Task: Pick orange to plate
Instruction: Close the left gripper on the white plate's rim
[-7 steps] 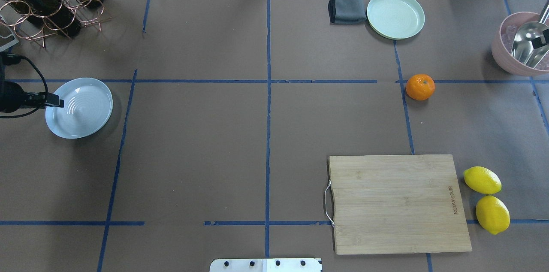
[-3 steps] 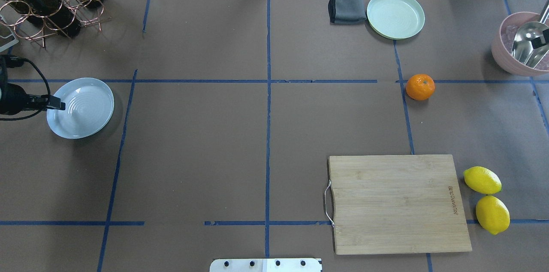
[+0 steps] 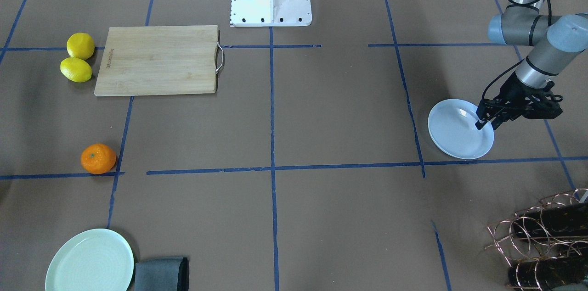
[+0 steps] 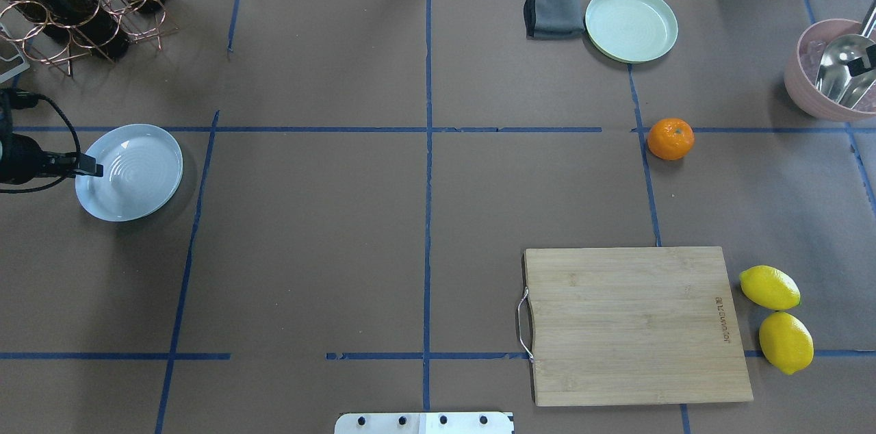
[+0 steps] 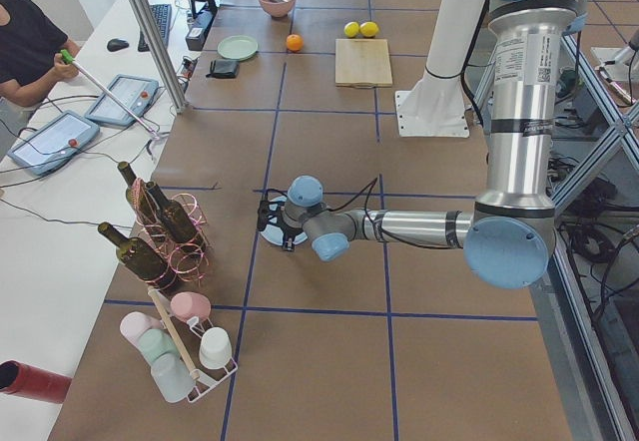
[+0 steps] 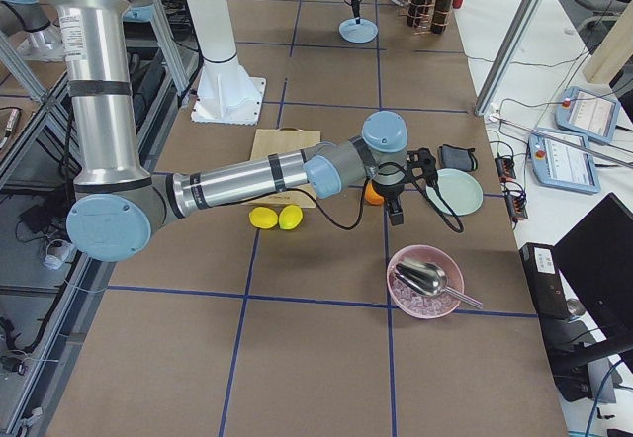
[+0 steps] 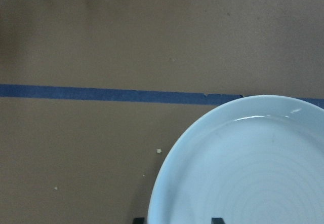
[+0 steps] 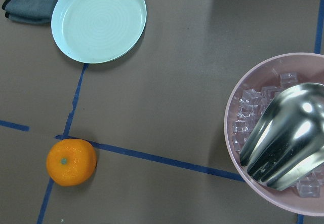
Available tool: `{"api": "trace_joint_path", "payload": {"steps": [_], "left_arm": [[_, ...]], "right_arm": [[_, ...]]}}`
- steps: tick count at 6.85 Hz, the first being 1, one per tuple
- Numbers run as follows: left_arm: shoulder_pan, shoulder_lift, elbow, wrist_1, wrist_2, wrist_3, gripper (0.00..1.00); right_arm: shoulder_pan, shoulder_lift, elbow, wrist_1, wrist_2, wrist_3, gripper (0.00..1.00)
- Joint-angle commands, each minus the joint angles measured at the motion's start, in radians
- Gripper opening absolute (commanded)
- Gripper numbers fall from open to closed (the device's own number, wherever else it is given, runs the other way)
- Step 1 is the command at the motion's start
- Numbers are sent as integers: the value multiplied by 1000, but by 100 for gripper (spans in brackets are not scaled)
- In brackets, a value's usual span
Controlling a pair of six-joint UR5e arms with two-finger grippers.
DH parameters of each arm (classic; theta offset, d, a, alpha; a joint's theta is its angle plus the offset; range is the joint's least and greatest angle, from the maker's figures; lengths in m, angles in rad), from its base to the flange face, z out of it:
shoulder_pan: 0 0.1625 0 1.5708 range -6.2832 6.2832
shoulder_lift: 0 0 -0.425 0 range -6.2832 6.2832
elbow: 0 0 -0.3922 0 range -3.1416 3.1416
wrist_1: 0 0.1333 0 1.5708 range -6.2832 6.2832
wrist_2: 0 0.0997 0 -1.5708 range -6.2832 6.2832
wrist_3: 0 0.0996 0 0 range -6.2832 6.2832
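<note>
The orange lies on the brown paper at the right, on a blue tape line, also seen as the orange low in the right wrist view. The pale blue-white plate sits far left. My left gripper straddles its left rim and is closing on the plate; two fingertips show at the plate's edge. My right gripper hangs in the air just beside the orange; it is wide open.
A mint-green plate and a folded grey cloth lie beyond the orange. A pink bowl of ice holds a metal scoop. A cutting board, two lemons and a bottle rack also stand on the table.
The plate has slid a little to the right with my left gripper on its rim. A dark part over the pink bowl has edged leftward. The orange has not moved.
</note>
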Motion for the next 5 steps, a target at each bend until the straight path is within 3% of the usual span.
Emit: {"api": "trace_joint_path", "payload": {"steps": [1,2,3,5], "left_arm": [[2,0,9,0,1,4,50],[3,0,11,0,1,4,49],[3,0,11,0,1,3,42],[3,2,12,0,0,7,0]], "right_arm": [[1,0,4,-2,1,0,100],[1,-2,4,-2,1,0,100],[1,-2,6,-2,1,0,100],[1,-5,9,-2,1,0,100]]}}
